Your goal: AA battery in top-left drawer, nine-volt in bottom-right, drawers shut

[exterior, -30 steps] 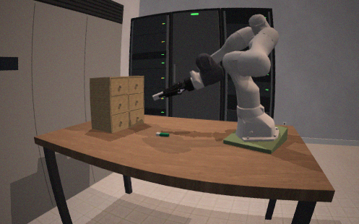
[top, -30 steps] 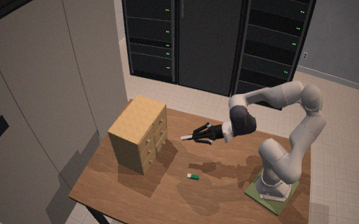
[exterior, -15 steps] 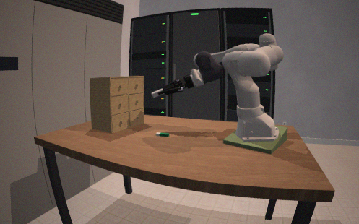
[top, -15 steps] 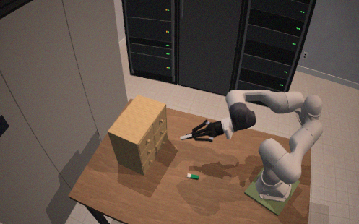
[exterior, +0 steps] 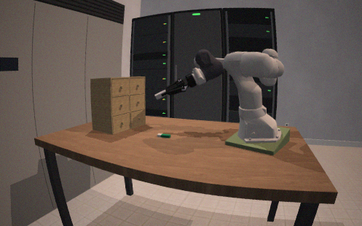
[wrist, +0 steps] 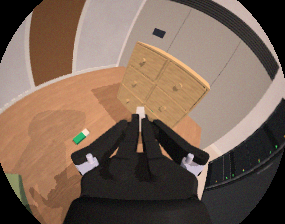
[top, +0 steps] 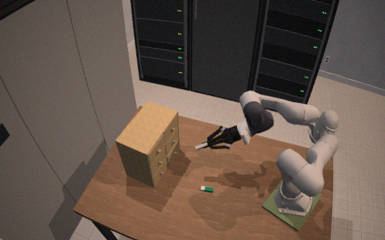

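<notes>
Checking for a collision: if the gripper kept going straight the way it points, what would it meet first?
Most likely the chest. The shut gripper hangs in the air, aimed at the drawer fronts, roughly at middle-row height in the exterior view. Which drawer is unclear, as depth is hard to judge.
</notes>
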Controlling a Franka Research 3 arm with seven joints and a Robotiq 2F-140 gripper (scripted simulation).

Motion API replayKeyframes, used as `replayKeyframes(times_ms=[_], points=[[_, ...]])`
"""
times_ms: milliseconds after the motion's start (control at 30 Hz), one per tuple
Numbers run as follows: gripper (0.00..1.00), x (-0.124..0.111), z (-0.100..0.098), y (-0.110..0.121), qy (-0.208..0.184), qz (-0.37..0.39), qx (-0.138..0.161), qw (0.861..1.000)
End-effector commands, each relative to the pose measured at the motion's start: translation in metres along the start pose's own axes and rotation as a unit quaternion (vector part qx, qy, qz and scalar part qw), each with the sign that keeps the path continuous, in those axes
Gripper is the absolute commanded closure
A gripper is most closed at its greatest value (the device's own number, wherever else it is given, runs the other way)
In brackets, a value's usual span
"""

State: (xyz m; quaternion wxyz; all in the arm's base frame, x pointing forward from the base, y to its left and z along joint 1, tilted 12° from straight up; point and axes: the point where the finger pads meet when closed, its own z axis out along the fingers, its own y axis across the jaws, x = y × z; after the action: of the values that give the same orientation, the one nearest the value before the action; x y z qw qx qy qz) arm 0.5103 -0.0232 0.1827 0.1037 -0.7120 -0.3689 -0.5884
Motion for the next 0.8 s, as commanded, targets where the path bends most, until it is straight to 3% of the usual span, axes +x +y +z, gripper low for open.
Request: replayKeyframes(times_ms=[0,367,533,600,767], points=[[1.00,-0.009,-0.007,-0.010,-0.015,-0.065,0.027,0.997],[1.00,-0.004,-0.016,-0.011,-0.017,-0.157,0.093,0.983],[1.00,0.000,-0.023,-0.013,-0.018,-0.229,0.146,0.962],[1.00,0.000,-0.023,-0.013,-0.018,-0.229,0.146,0.962],[1.00,0.005,-0.032,-0.015,-0.022,-0.304,0.204,0.930]])
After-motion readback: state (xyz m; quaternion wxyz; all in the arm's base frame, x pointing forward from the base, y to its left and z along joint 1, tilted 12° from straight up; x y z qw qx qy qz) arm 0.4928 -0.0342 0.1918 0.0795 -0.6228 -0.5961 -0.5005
